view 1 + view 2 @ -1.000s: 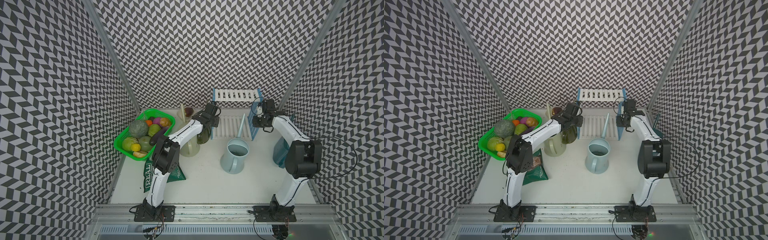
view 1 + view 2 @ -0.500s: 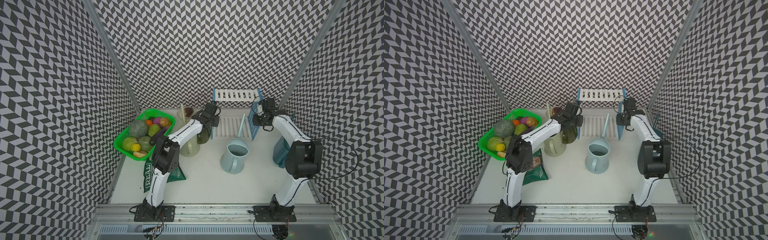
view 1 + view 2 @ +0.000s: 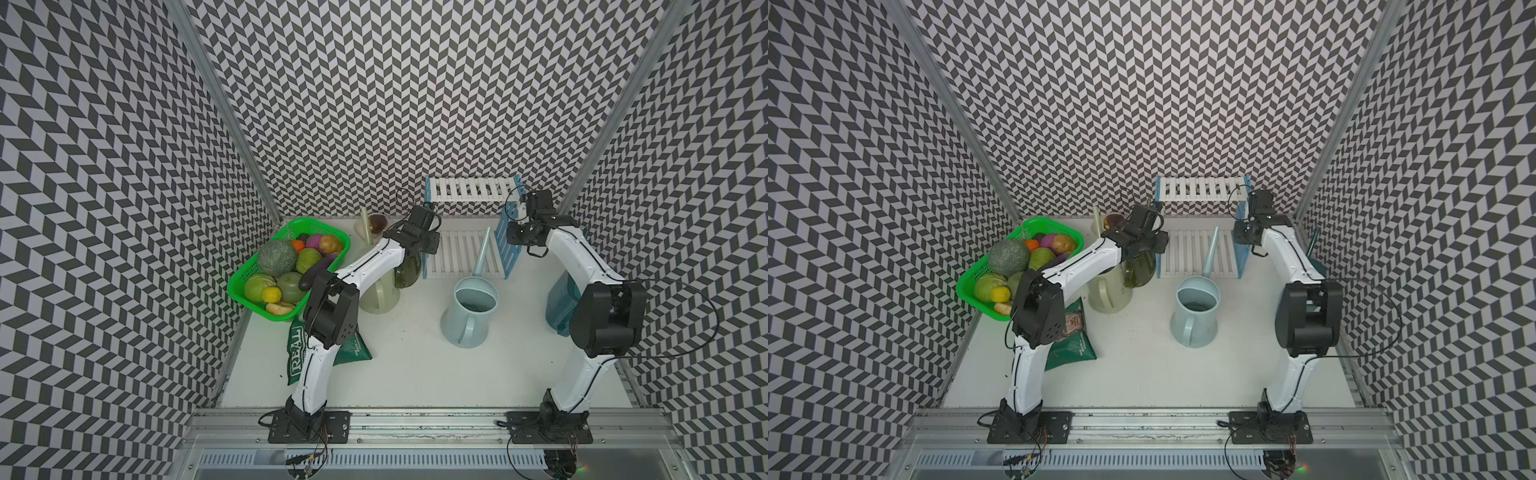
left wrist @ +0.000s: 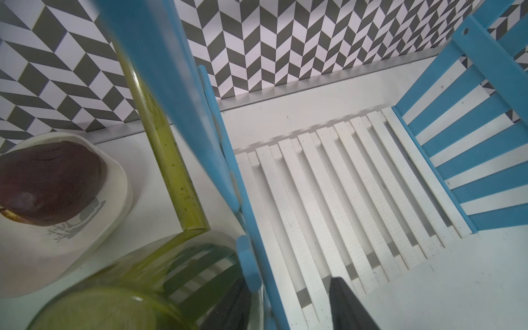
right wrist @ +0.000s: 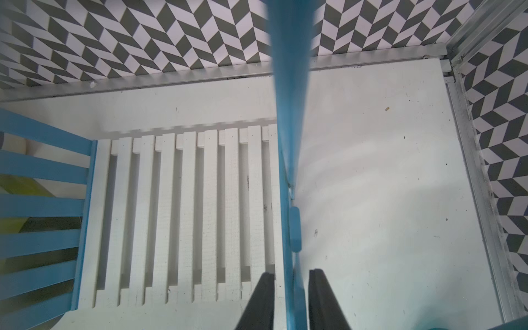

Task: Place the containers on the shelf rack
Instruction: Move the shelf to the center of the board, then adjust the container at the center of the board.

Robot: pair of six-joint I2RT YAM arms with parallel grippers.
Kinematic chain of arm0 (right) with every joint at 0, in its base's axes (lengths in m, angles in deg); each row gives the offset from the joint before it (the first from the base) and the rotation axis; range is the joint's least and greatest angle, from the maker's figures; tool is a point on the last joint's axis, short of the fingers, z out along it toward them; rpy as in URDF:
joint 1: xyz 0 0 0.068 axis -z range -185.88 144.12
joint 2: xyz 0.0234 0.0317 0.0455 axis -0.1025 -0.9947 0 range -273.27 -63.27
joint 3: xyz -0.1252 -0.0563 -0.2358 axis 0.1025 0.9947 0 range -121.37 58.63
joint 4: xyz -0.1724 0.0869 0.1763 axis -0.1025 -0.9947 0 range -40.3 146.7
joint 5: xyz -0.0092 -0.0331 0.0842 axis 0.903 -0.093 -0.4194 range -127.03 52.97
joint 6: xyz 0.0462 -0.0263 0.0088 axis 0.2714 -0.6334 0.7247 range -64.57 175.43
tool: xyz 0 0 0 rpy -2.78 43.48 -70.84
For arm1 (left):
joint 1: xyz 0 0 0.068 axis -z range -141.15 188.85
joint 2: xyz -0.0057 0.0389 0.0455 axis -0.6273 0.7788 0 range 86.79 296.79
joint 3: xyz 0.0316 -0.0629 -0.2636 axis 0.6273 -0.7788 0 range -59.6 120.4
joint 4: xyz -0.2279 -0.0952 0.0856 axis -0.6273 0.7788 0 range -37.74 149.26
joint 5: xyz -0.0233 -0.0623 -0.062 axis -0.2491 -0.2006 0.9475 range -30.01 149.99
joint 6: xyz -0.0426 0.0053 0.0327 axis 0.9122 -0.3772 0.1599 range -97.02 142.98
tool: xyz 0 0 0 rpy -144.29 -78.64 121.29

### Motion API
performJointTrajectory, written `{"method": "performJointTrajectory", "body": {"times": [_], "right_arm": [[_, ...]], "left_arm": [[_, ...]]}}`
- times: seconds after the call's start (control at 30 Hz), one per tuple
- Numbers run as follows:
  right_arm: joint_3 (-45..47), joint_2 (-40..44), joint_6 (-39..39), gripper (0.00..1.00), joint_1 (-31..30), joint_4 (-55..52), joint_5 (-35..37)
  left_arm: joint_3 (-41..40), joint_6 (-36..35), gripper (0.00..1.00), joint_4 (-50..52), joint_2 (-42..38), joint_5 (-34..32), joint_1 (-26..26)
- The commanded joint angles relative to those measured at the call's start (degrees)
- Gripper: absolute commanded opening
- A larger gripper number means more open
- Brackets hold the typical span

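Note:
The shelf rack (image 3: 469, 191) (image 3: 1200, 189) stands at the back, its white slatted shelves between blue side panels. My left gripper (image 4: 288, 305) (image 3: 424, 237) is open, its fingers astride the left panel without touching it. My right gripper (image 5: 293, 300) (image 3: 515, 239) is open too, with a narrow gap on each side of the right panel. The olive-green can (image 3: 409, 270) (image 4: 114, 285) sits outside the left panel, beside the cream can (image 3: 380, 295) that my left arm partly hides. The pale blue can (image 3: 469, 316) stands in front of the rack, its spout leaning over the lower shelf (image 4: 343, 185). The dark teal can (image 3: 561, 299) is at the right wall, partly behind my right arm.
A green basket (image 3: 316, 221) of fruit and vegetables leans at the left wall. A small cream dish (image 3: 376, 224) (image 4: 85, 228) with a dark fruit sits by the back wall. A green bag (image 3: 299, 353) lies under my left arm. Patterned walls close in three sides.
Both grippers' jaws have parted from the rack's side panels. The arms and the rack have barely moved.

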Motion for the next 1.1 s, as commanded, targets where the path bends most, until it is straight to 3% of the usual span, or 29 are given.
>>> {"method": "performJointTrajectory", "body": {"times": [0.0,0.3,0.5,0.57,0.63,0.87,0.93,1.07], "right_arm": [[0.2,4.3,0.7,0.33,-0.6,2.3,-0.3],[4.4,12.6,1.6,0.55,-0.6,2.1,1.1],[10.2,22.2,2.5,0.62,-1.5,0.1,-0.9],[12.8,26.6,3.8,0.66,-3.4,-0.8,0.8],[15.3,31.4,6.0,0.71,-7.1,-1.7,4.1],[20.7,45.0,18.1,0.74,-28.9,-9.1,13.9],[21.2,46.3,25.8,0.76,-35.7,-12.9,19.8],[20.5,45.7,36.9,0.8,-45.3,-23.4,23.3]], "left_arm": [[2.0,-1.5,0.54,-1.2,-4.3,0.2,-0.1],[-0.8,-4.1,0.69,-1.1,-10.8,2.3,-0.1],[-9.7,-8.8,0.82,-0.7,-20.4,6.4,-0.2],[-13.1,-11.5,0.91,-1.0,-24.3,8.0,-0.2],[-16.5,-14.0,0.99,-1.8,-28.6,9.1,-0.3],[-24.5,-16.9,1.0,-3.1,-35.8,11.9,-2.0],[-25.4,-16.4,1.0,-2.8,-36.3,12.9,-2.6],[-27.4,-16.0,1.0,-3.6,-37.6,13.6,-3.4]]}}
